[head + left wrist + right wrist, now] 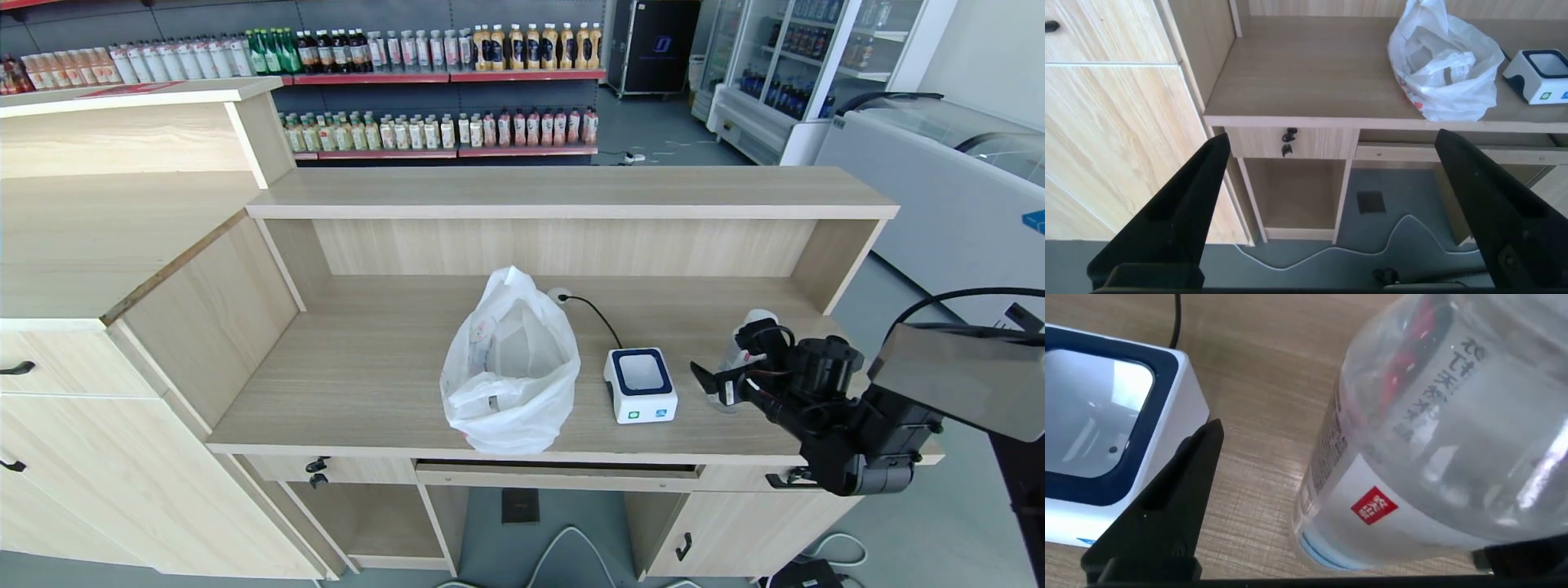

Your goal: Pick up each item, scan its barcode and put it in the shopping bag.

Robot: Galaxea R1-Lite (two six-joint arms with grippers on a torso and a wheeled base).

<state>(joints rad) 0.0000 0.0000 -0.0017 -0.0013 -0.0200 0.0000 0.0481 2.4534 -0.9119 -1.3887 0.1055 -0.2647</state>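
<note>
I see bottle (1437,433) standing upright on counter (367,367), long axis vertical, just beside scanner (641,384). R gripper (732,359) fingers spread either side of it. L gripper (1331,143) fingers spread too, high in front of counter.

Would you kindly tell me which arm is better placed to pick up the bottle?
Right. The right tool is open at the bottle, beside the scanner on the counter. The left tool is out in front of the counter, far from the bottle.
</note>
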